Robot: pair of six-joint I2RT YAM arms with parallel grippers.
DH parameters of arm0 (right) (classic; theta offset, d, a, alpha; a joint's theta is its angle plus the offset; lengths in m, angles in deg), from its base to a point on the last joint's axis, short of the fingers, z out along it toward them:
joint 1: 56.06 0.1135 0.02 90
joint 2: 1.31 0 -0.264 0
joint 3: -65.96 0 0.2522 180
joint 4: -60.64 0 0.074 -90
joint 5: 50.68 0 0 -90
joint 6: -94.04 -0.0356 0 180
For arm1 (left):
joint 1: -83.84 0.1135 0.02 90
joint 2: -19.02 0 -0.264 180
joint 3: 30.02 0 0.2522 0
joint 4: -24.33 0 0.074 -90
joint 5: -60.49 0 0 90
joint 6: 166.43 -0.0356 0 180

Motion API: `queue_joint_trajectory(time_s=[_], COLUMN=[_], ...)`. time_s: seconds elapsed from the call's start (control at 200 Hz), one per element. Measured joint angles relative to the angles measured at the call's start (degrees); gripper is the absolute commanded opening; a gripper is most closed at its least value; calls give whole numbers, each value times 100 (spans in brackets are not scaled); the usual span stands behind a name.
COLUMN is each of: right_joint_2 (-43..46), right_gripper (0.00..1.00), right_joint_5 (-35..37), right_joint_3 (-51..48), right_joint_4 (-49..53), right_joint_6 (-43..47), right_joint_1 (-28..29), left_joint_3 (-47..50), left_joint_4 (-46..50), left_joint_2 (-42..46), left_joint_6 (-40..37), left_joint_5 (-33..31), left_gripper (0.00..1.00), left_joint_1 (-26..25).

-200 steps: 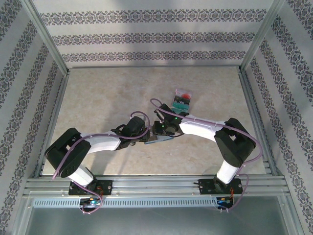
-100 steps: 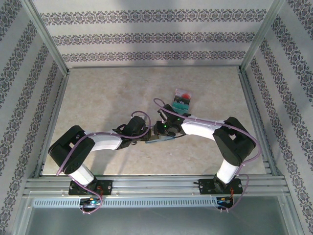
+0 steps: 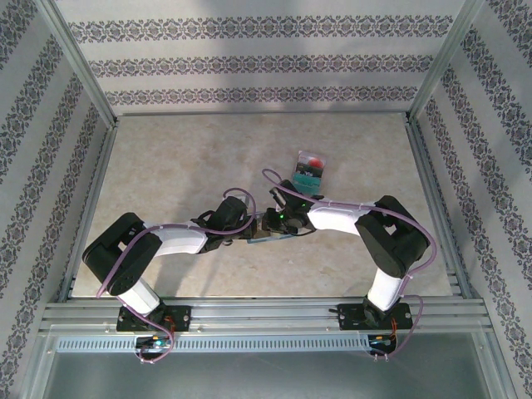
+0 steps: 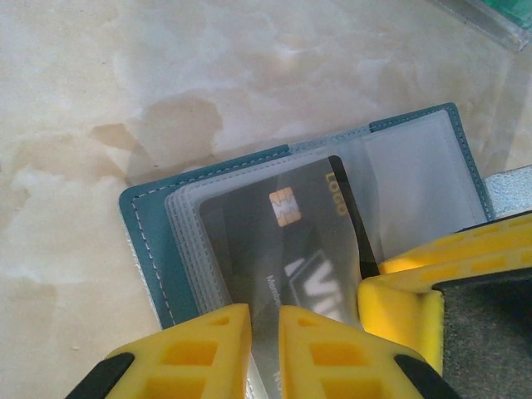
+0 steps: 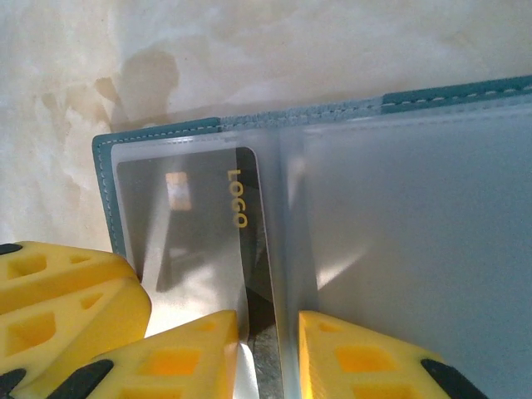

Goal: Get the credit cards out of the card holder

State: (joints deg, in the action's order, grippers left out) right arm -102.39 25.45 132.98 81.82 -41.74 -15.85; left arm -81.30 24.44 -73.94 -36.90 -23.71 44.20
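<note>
Barely open and empty, left gripper (image 4: pixel 264 334) and right gripper (image 5: pixel 270 342) beside it pin the teal folding holder's (image 4: pixel 150 243) dark plastic card (image 4: pixel 274 249), seemingly to slide it out.

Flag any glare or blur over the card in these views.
Left wrist: card sharp, chip readable through the hazy sleeve; yellow fingers soft. Right wrist: bright glare patch on the sleeve over the card, LOGO still legible. Top external: evenly lit, holder too small for detail.
</note>
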Motion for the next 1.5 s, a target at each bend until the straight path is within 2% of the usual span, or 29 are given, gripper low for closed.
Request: queue_joint_trajectory(time_s=[0.635,1.064,1.499], right_joint_2=[251,431,275], right_gripper=[23,23,20], right_joint_5=[-962,-1110,-1379], right_joint_3=[-804,-892,-1204], right_joint_4=[-1320,-1526,-2315], right_joint_6=[-411,-494,-798], right_joint_1=[-363,-374,-450], left_joint_3=[33,33,33], left_joint_4=[-59,-57,-57], left_joint_2=[0,0,0], left_joint_6=[0,0,0], left_joint_5=[-4,-20,-22], left_gripper=[17,17,18], left_joint_1=[0,0,0])
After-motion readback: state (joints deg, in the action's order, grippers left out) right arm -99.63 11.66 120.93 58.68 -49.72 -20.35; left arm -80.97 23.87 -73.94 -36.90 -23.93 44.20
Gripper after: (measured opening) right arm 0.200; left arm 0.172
